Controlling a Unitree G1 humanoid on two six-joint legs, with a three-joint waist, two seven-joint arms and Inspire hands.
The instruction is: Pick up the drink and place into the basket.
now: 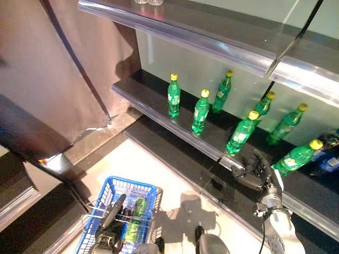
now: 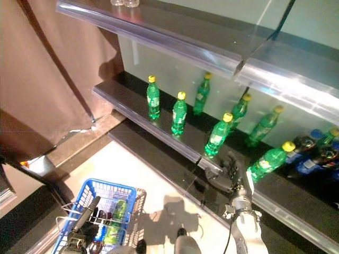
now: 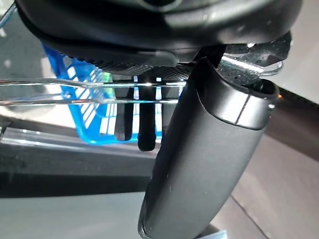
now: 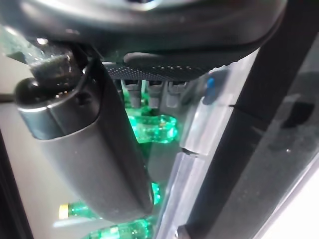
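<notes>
Green bottles with yellow caps stand in a row on the dark middle shelf (image 1: 159, 103). My right hand (image 1: 256, 172) is open and empty at the shelf's front edge, just below one green bottle (image 1: 241, 132) and left of another (image 1: 296, 157). In the right wrist view its straight fingers (image 4: 149, 92) point at a green bottle (image 4: 157, 127) close ahead. My left hand (image 1: 108, 233) is shut on the wire handles (image 3: 75, 82) of the blue basket (image 1: 119, 190), which hangs low at the left. A green bottle (image 1: 135, 217) lies inside the basket.
Dark bottles with blue labels (image 1: 328, 153) stand at the shelf's right end. An upper shelf (image 1: 212, 32) overhangs the row. A lower dark ledge (image 1: 175, 159) juts out below the bottles. A brown curtain (image 1: 53, 69) hangs at the left.
</notes>
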